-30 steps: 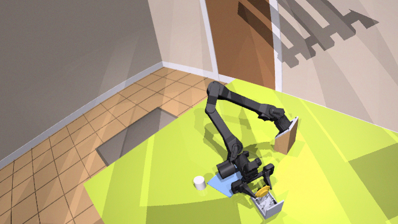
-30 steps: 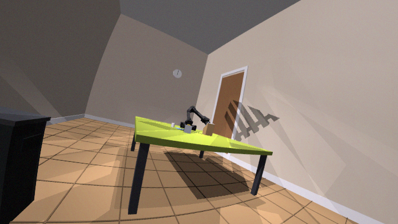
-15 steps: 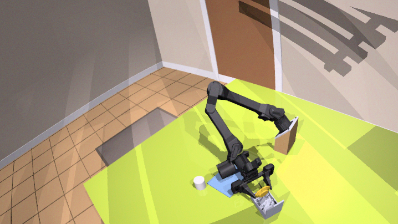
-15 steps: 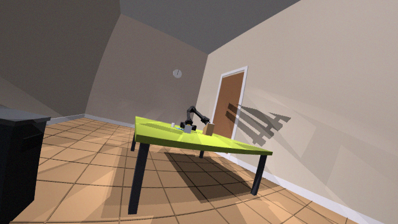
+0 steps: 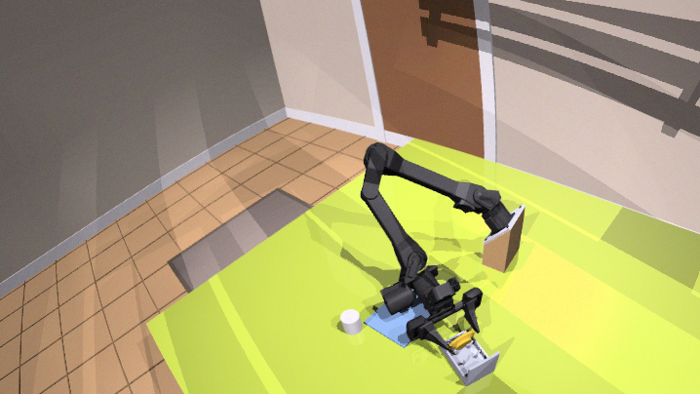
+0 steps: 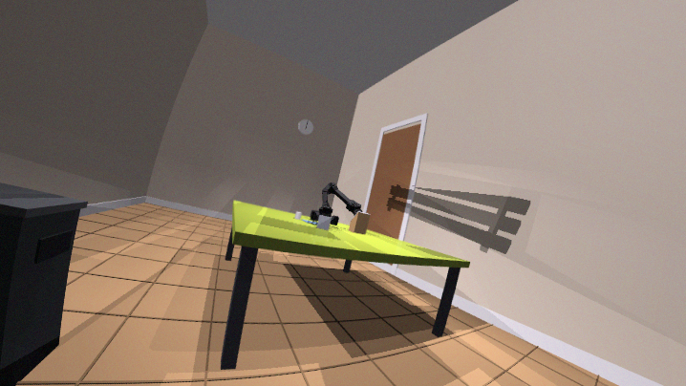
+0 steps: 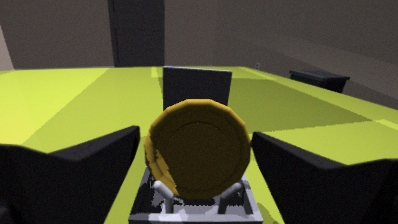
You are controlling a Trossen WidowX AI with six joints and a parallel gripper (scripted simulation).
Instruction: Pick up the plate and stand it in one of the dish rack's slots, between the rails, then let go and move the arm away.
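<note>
The yellow plate (image 5: 461,339) (image 7: 200,150) is standing on edge inside the grey dish rack (image 5: 469,380) (image 7: 195,218), at the end nearer the arm, with its round face turned toward the wrist view and two pale rails showing at its lower edge. The gripper (image 5: 461,337) (image 7: 197,135) is open, its fingers spreading to either side of the plate. A higher panel is rising at the rack's far end. The white cylinder (image 5: 351,322) (image 6: 297,215) is standing near the blue mat (image 5: 391,329).
</note>
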